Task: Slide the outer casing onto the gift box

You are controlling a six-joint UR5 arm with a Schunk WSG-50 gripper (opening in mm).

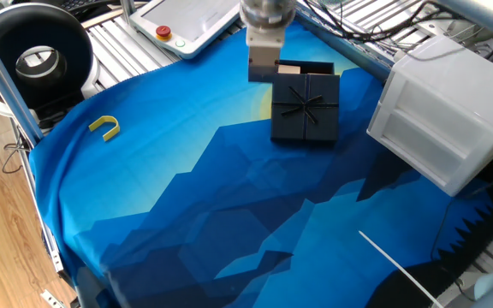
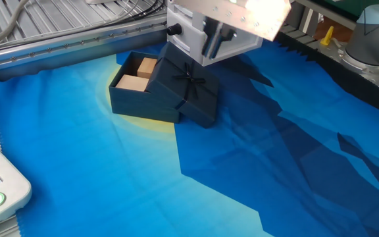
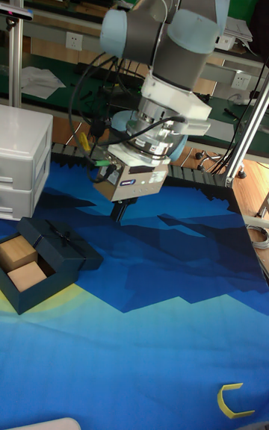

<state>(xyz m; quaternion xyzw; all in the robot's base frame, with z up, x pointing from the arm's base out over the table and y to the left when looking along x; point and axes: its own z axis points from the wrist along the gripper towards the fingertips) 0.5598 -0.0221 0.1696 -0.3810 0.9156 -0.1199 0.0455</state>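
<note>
The outer casing [image 1: 305, 107], a dark square sleeve with a ribbon bow, lies partly over the gift box [image 1: 289, 70], whose dark inside, with tan wooden blocks in it, shows at the far end. In the other fixed view the outer casing [image 2: 191, 84] rests tilted on the right part of the gift box [image 2: 135, 83]. My gripper [image 1: 263, 70] hovers just left of the box, above the cloth. Its fingers [image 2: 212, 45] point down, close together, with nothing between them. In the tall view my gripper [image 3: 119, 213] hangs to the right of the outer casing [image 3: 66, 245] and the gift box [image 3: 22, 275].
A large white plastic bin [image 1: 443, 111] stands right of the box. A small yellow U-shaped piece [image 1: 104, 127] lies on the blue cloth at the left. A white pendant with a red button [image 1: 187, 21] and a black round device [image 1: 37, 51] sit beyond the cloth.
</note>
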